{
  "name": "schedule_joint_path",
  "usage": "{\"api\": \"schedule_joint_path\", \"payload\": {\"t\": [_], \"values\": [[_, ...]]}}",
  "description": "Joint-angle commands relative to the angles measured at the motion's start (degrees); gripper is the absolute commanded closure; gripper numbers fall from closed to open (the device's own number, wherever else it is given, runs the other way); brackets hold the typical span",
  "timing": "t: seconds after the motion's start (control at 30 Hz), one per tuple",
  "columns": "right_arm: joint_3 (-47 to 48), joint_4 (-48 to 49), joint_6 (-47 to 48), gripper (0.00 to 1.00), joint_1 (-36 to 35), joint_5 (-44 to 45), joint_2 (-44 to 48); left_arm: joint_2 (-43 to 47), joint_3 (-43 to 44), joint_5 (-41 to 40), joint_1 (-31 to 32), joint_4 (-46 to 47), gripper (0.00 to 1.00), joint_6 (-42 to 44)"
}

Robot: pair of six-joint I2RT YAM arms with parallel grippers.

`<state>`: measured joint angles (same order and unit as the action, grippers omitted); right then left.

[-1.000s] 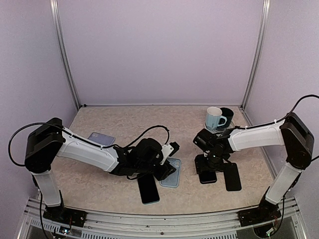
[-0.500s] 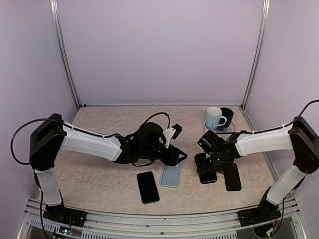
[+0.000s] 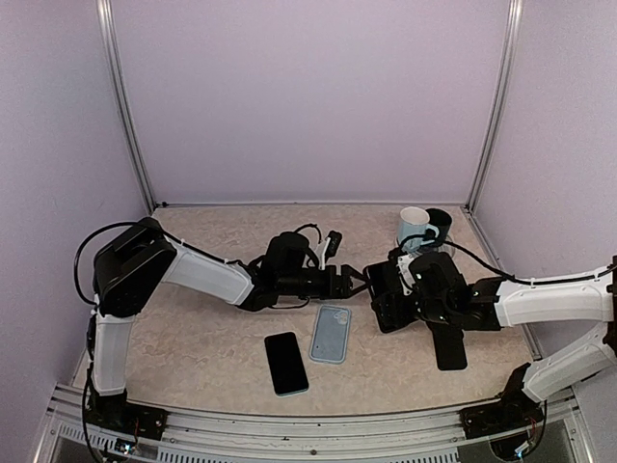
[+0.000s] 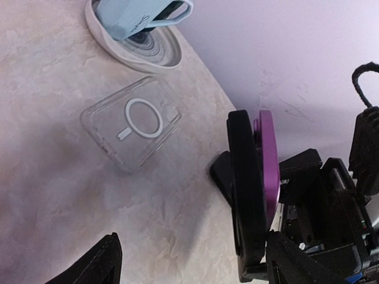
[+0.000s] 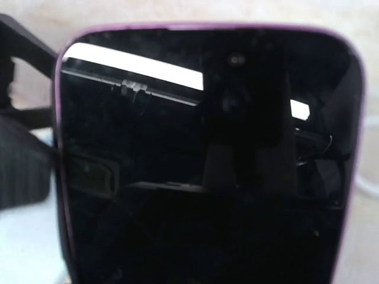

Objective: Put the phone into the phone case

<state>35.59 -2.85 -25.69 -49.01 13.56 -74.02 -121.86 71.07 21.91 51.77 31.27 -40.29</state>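
Top view, lilac walls, beige marbled worktop point(image 3: 193, 328), left tool point(image 3: 353, 283) released wide beside purple-rimmed phone point(image 3: 378, 292), phone upright above worktop, grasped by right tool point(image 3: 386, 305), pale blue phone case point(image 3: 330, 334) flat nearby, left wrist, clear case point(image 4: 131, 121) near saucer point(image 4: 166, 56), right wrist, phone screen fills frame.
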Motion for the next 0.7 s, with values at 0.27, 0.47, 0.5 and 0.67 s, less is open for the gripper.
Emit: {"api": "schedule_joint_path", "payload": {"t": [0.27,0.47,0.5,0.67], "values": [[2.2,10.9,7.6,0.73,-1.5,0.4,0.7,3.8,-2.5,1.9,0.6,12.9,0.22,-1.0],[2.1,11.8,10.6,0.73,-3.0,-0.7,1.4,-0.6,3.6,3.5,0.4,11.2,0.57,-1.6],[2.0,11.8,10.6,0.73,-3.0,-0.5,1.8,-0.5,3.4,3.5,0.4,11.2,0.64,-1.5],[2.0,11.3,11.9,0.73,-3.0,-1.3,3.0,1.6,1.0,5.1,0.4,9.5,0.91,1.3]]}}
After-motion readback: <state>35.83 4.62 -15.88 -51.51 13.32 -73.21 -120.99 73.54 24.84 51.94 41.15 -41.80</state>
